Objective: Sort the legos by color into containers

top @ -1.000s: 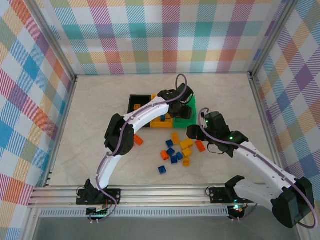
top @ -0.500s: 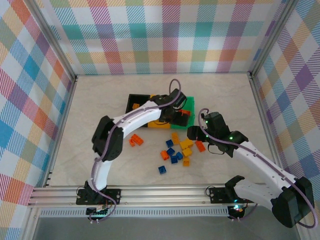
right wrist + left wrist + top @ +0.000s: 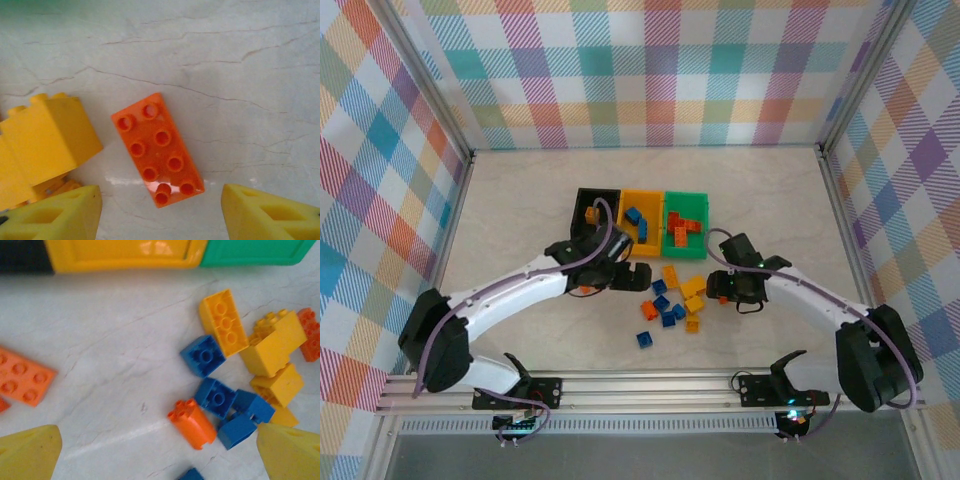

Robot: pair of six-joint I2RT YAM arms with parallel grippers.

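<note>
My right fingers [image 3: 55, 215] straddle the orange brick [image 3: 157, 150], apart; I'd close squarely, missing the yellow brick [image 3: 45, 135] beside it; left fingers [image 3: 27, 452] apart too.

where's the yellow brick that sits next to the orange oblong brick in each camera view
top external: the yellow brick is at the right end of the loose pile, below the green bin.
left wrist: the yellow brick is on the right side, at mid height.
right wrist: the yellow brick is at the left edge, at mid height.
shared landmark: the orange oblong brick just to its right.
</note>
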